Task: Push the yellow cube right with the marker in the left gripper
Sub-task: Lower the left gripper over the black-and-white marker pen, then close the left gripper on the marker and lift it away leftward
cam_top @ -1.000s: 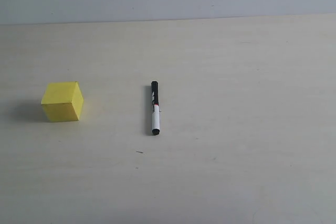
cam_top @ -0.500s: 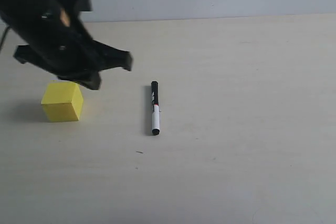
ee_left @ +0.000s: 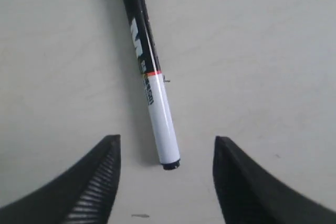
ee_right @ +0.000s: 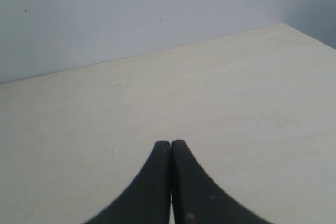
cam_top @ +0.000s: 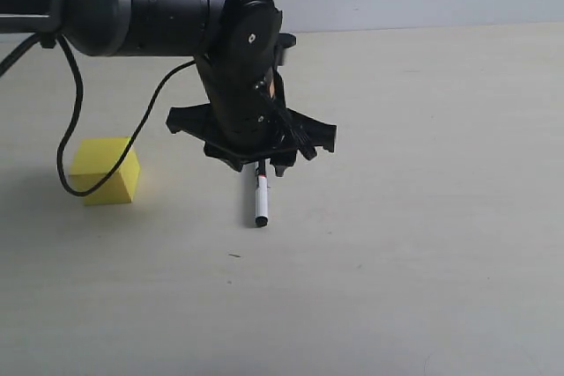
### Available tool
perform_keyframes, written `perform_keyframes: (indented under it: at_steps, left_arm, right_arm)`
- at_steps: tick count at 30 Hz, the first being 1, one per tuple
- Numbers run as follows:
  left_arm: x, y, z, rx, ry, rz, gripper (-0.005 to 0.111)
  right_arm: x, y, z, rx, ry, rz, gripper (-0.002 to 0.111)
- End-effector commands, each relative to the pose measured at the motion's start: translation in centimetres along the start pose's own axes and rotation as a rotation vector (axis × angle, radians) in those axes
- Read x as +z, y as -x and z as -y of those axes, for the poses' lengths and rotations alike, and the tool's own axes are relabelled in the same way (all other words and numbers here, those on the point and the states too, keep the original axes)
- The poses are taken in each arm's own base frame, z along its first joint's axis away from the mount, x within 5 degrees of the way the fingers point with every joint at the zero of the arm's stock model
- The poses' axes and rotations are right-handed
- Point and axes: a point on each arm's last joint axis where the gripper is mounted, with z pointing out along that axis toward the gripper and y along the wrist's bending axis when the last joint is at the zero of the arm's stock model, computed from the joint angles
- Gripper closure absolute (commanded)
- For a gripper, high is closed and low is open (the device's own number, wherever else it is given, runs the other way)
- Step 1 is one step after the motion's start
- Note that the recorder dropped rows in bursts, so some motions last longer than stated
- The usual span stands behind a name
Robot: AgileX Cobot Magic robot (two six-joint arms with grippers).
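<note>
- At the centre of the exterior frame, the left gripper point(cam_top: 262, 165) is held low over the table point(cam_top: 423, 270), with its bulky black wrist and grey arm reaching in from the upper left.
- Its fingers point(ee_left: 89, 187) are shown spread wide in the left wrist view, and nothing is gripped.
- The marker point(ee_left: 152, 87) is seen lying flat on the table. Its white end sits between the two spread fingers and is touched by neither.
- In the exterior view only the marker's white lower part is visible, just below the gripper at mid-frame.
- The yellow cube point(cam_top: 106, 171) is found at the middle left of the exterior frame, well apart from the marker, and a looping black cable point(cam_top: 63, 143) is seen across its left edge.
- The right gripper point(ee_right: 170, 148) is shown with its fingers pressed together and nothing between them, above the pale tabletop, with a grey wall point(ee_right: 131, 9) behind.
</note>
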Motion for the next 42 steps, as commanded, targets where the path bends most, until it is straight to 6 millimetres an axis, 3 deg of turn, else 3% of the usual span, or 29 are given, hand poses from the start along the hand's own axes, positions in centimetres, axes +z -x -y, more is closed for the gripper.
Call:
perform_keyframes:
  at_steps: [1,8,15,19,26,42]
  left_arm:
    - [1.0,0.7,-0.3,-0.015,0.001,0.022,0.05]
    - [3.1,0.6,-0.2,-0.038,0.011,0.001,0.05]
    - [3.5,2.0,-0.9,-0.081,0.047,-0.053,0.053]
    - [4.0,2.4,-0.1,-0.057,0.013,-0.083,0.053]
    - [5.7,2.1,0.1,-0.055,0.059,-0.187,0.053]
    - [6.7,1.9,0.1,-0.056,0.067,-0.197,0.053]
  right_arm:
    - [0.0,-0.1,0.0,-0.003,-0.002,0.009,0.108]
    - [0.0,-0.1,0.0,-0.003,-0.002,0.009,0.108]
    - [0.0,-0.1,0.0,-0.003,-0.002,0.009,0.108]
    - [0.0,-0.1,0.0,-0.003,-0.002,0.009,0.108]
    - [0.0,-0.1,0.0,-0.003,-0.002,0.009,0.108]
    - [0.0,-0.1,0.0,-0.003,-0.002,0.009,0.108]
